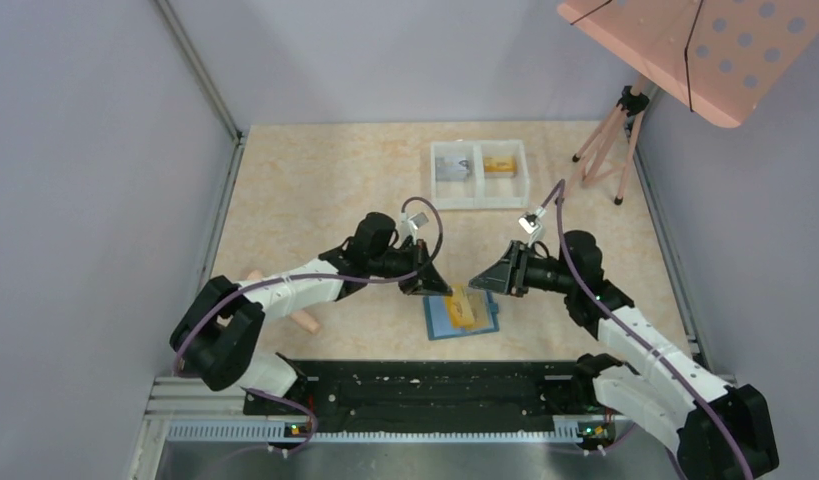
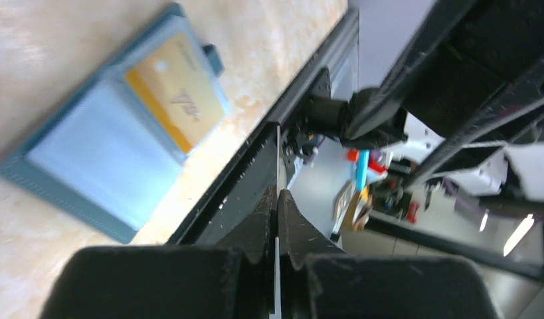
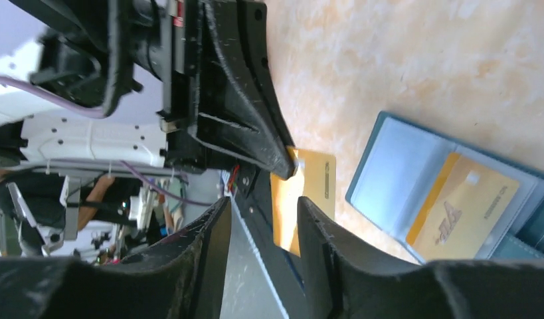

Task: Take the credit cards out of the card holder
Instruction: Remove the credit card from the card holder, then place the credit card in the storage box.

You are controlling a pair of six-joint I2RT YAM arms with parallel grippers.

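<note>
**Top external: two arms meet over the open wallet [image 1: 441, 326]**

Top external view: the wallet lies open on the counter [image 1: 315, 190], near its front edge. The left end effector [image 1: 440, 287] and right end effector [image 1: 477, 282] point at each other just above it. A gold card [image 1: 463, 306] shows right at the left tip, over the wallet. Well behind them sits a white tray [image 1: 480, 205], with a grey card [image 1: 450, 168] in its left compartment and an orange card [image 1: 499, 165] in its right.

Left wrist view: the fingers are pressed together with only a thin pale line between them, which is the card seen edge-on. Off to the upper left the wallet lies flat, pale blue pockets facing up. A second gold card [image 2: 176, 93] is tucked in the half that carries the snap tab. A black rail [image 2: 256, 173] runs along the counter's edge just beside it.

Right wrist view: here is the clear look. The left arm's black fingers pinch the gold card by one edge, and it hangs clear of the wallet, close to the rail. The right arm's own fingers stand narrowly apart with nothing between them, lined up towards that card but not touching it. The wallet lies to the right, with the second card in its pocket.
</note>
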